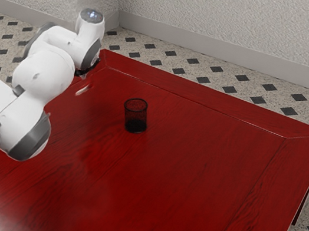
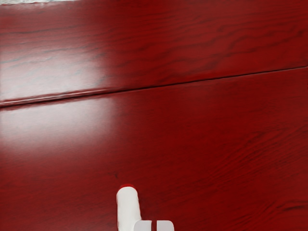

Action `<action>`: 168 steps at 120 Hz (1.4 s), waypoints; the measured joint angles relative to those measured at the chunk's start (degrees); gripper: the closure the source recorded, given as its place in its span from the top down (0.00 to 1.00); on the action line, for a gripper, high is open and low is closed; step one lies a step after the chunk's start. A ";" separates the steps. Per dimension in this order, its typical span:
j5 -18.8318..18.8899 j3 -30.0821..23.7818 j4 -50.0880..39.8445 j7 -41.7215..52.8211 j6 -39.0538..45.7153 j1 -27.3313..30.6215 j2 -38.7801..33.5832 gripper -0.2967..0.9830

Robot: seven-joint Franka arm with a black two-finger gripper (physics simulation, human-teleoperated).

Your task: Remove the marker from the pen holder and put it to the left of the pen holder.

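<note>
Clenching nothing, my claw is hovering by the marker, which is lying toward the pen holder's ten o'clock in the exterior view, presumably satisfying left-side placement.

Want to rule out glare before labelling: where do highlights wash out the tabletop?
Wrist view: a broad whitish glare washes out the glossy red wooden tabletop on both sides of its seam, clear of the white, red-ended marker. Exterior view: a faint haze on the tabletop, clear of the black mesh cylindrical pen holder.
</note>
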 joint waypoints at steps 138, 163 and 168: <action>23.24 6.45 -28.64 22.93 -44.66 -41.26 58.42 0.76; 23.29 6.95 -27.94 27.26 -45.26 -43.41 58.26 0.77; 23.21 6.90 -27.90 27.96 -45.32 -44.04 58.18 0.77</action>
